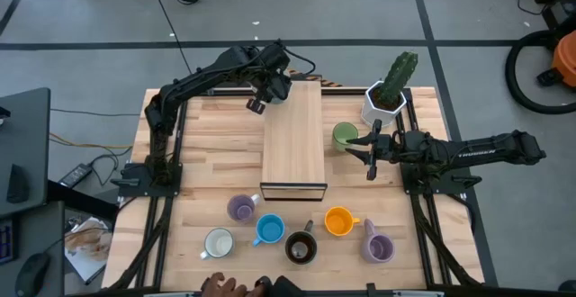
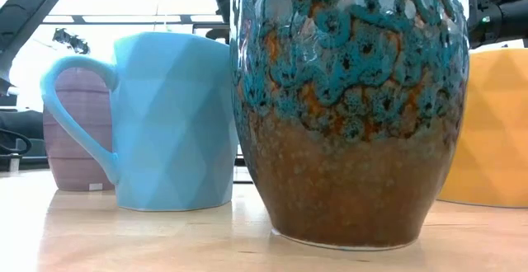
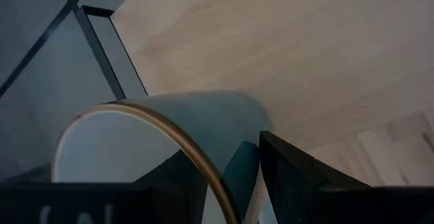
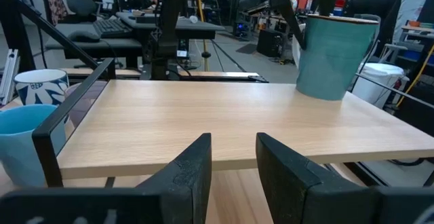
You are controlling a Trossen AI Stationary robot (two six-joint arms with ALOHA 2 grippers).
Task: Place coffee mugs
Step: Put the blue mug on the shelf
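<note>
A teal mug [image 4: 336,54] with a brown rim stands upright on its base at the far left corner of a raised wooden platform [image 1: 292,139]. My left gripper [image 1: 270,88] hangs over it, pointing steeply down. It is open, with one finger inside the mug and one finger [image 3: 291,176] outside its wall [image 3: 224,115]. My right gripper [image 1: 372,148] waits level at the table's right, open with nothing between its fingers [image 4: 234,163]. A green mug [image 1: 345,135] sits on the table just ahead of it. My left gripper straddles the teal mug's rim [image 3: 169,129] from above. A strip of the outer wall shows between the rim and the outer finger. I cannot tell whether the inner finger touches the wall. The mug rests on the platform.
Lavender [image 1: 240,209], blue [image 1: 268,229], white [image 1: 219,242], dark brown [image 1: 300,247], orange [image 1: 338,220] and a second lavender mug [image 1: 378,246] stand near the front edge. A white pot with a cactus [image 1: 387,99] is at the far right. A person's hand [image 1: 220,286] shows at the near edge.
</note>
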